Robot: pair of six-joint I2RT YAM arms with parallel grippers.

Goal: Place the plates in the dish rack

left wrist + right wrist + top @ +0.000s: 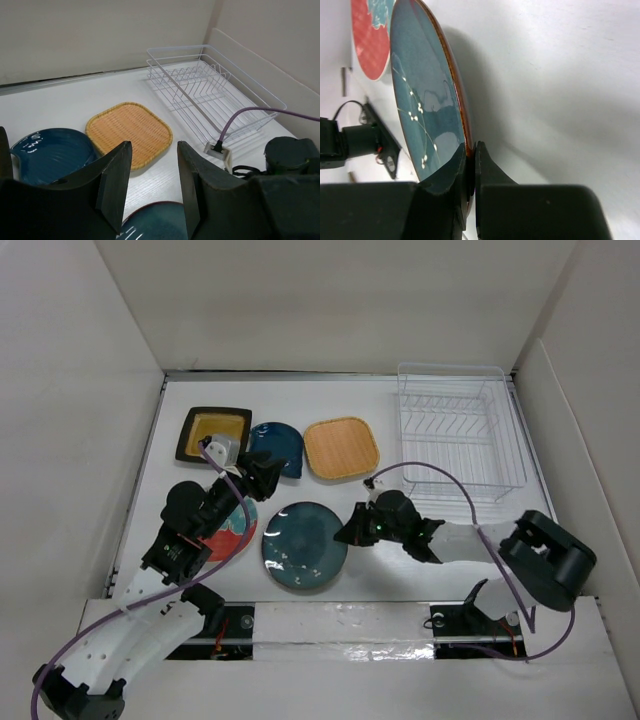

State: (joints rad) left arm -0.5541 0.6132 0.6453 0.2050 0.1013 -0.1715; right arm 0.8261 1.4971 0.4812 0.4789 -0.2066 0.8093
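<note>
Right wrist view is showing the right claw (471, 160) pinching almost shut on the rim of the teal plate (420, 100), with the red plate (367, 40) lying just beyond and bare table (560, 75) stretching on the other side. Left wrist view is showing the left claw (152, 180) partly open, gripping nothing, near the blue plate (50, 155) and orange plate (129, 131), the rack (200, 95) standing well apart. Only the top view is showing the yellow plate (213, 433) sitting at the far left corner.

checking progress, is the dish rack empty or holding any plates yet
Empty. The dish rack shows only bare wire slots in the top and left wrist views; nothing stands in them.
</note>
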